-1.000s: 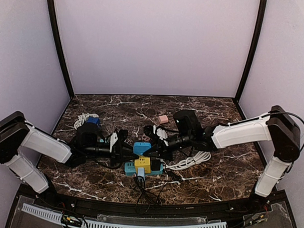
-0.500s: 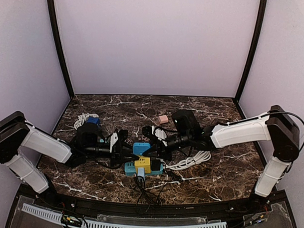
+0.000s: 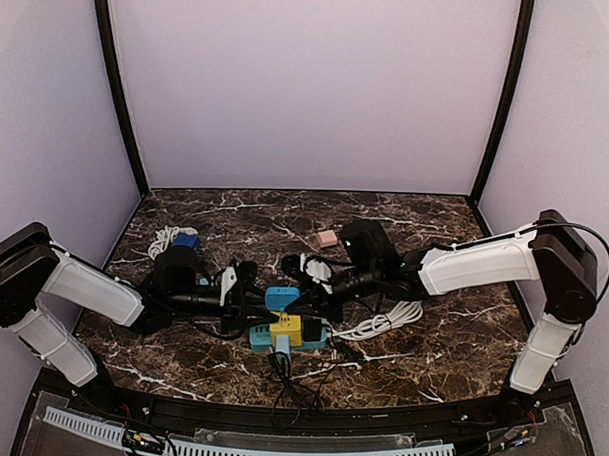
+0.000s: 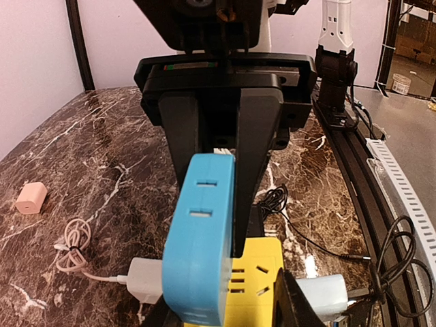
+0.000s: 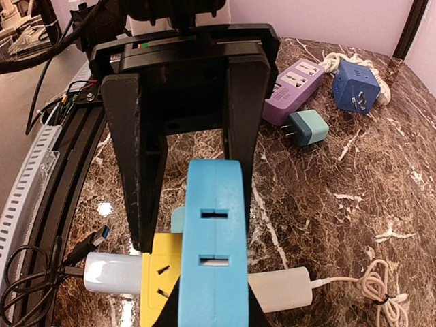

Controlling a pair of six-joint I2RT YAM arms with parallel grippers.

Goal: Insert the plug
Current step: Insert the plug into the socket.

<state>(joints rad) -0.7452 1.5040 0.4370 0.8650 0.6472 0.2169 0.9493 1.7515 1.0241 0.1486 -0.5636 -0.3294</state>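
Fingers (image 5: 248,129) of the right gripper (image 3: 314,294) are clenched on the blue socket adapter (image 5: 212,238), which stands upright against the yellow adapter (image 4: 257,276) near the table's front middle. The left gripper (image 3: 254,298) has its fingers (image 4: 259,157) flanking the same blue adapter, partly spread; whether they grip it cannot be told.

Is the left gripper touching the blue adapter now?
Cannot tell. Left wrist view: the blue adapter stands between the left gripper's fingers, covering one's inner face; no plain gap or contact shows.
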